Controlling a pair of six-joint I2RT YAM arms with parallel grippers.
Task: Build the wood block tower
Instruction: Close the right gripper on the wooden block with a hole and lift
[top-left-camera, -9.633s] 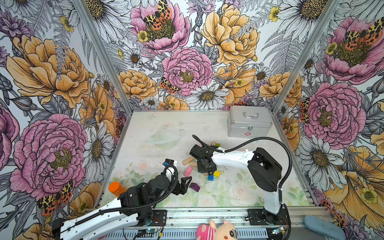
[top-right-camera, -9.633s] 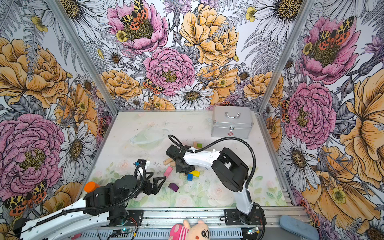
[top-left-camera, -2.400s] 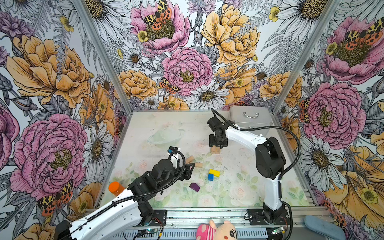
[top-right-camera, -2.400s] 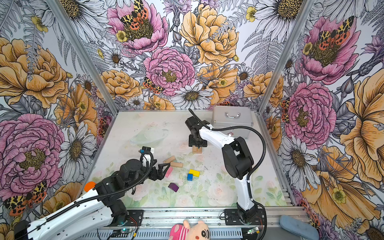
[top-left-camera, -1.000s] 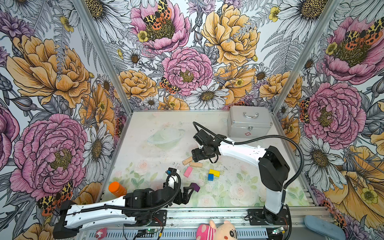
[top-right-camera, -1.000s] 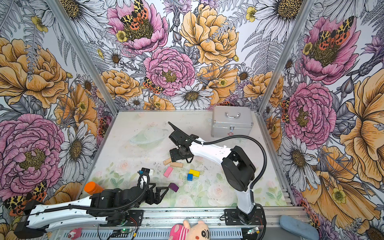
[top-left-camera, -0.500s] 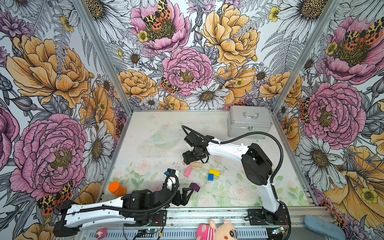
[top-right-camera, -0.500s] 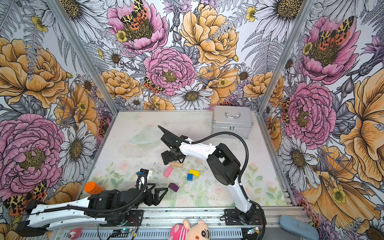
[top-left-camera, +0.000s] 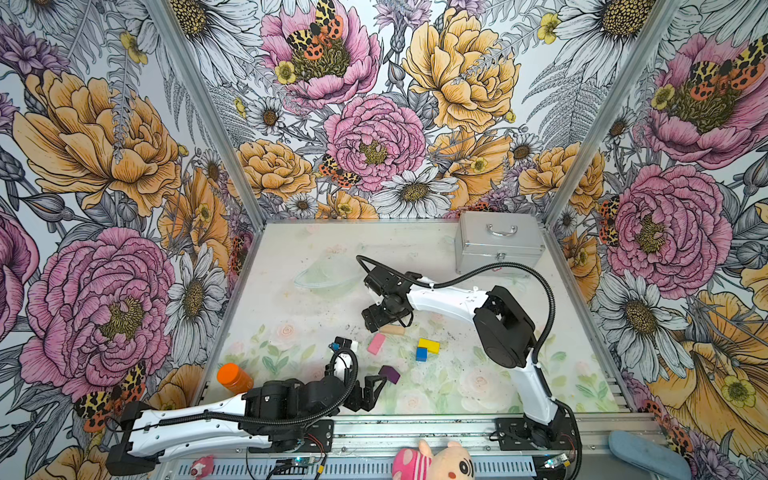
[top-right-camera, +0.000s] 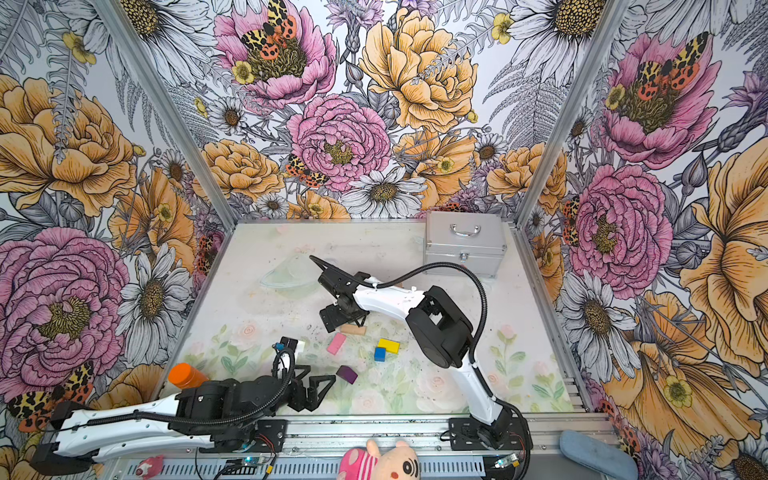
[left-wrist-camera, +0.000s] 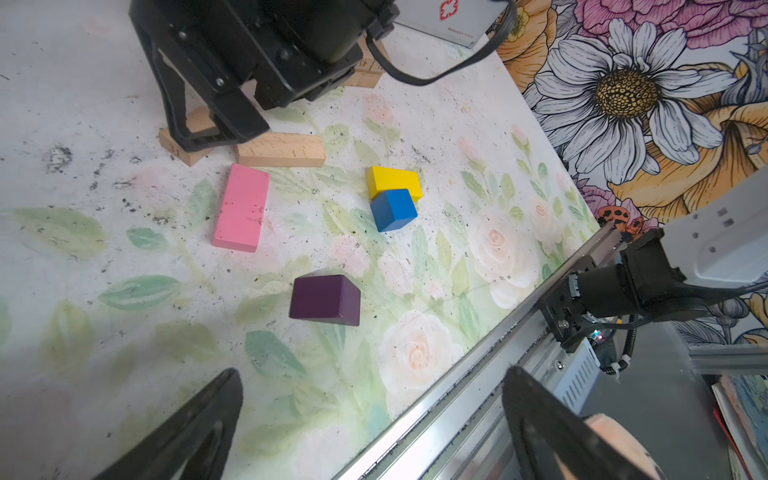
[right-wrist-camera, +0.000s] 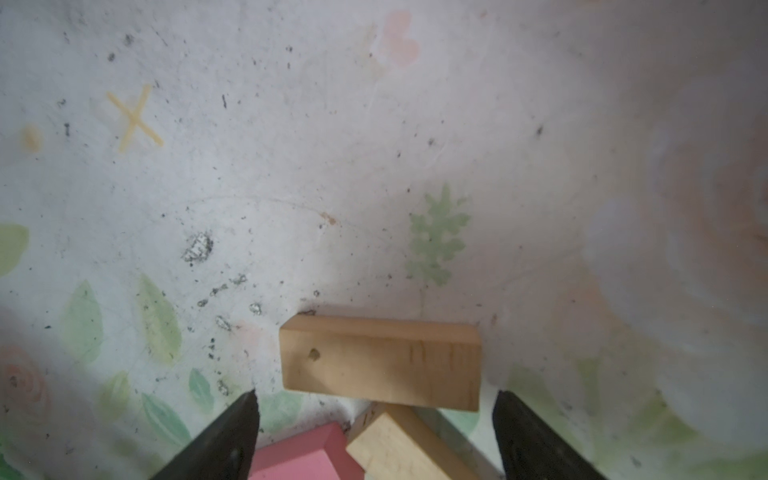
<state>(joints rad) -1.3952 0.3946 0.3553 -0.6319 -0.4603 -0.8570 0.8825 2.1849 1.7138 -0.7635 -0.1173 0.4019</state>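
On the flower-printed counter (top-left-camera: 291, 299) of a walled robot cell, one plain tan bar (right-wrist-camera: 380, 361) lies flat between the fingertips of the right gripper (top-left-camera: 379, 322). The jaws are spread wide, with a gap on either side of the wood, and grip nothing. In both top views this bar is hidden beneath the gripper.

A second tan bar (top-left-camera: 392, 329) lies just beside the first, at an angle to it. One pink bar (top-left-camera: 377, 343) lies just beside the end of the second tan bar. Further toward the right arm's base sit one yellow block (top-left-camera: 429, 345) and one blue cube (top-left-camera: 421, 354), touching each other. One purple block (top-left-camera: 389, 374) lies apart from them, nearer the front rail. That makes six loose pieces in all.

The tower (left-wrist-camera: 368, 70) shows only in the left wrist view, as stacked tan wood partly hidden behind the right gripper's body, on the side toward the case. Its layers cannot be counted. In both top views the right arm's white link covers that spot.

The left gripper (top-left-camera: 372, 388) hovers at the front edge of the counter, near the purple block but clear of it. Its jaws are wide apart and empty.

One silver metal case (top-left-camera: 498, 245) stands in the back right corner. One orange-capped bottle (top-left-camera: 235, 378) stands at the front left, beside the left arm. One pink-and-cream plush toy (top-left-camera: 436, 459) lies outside the front rail.
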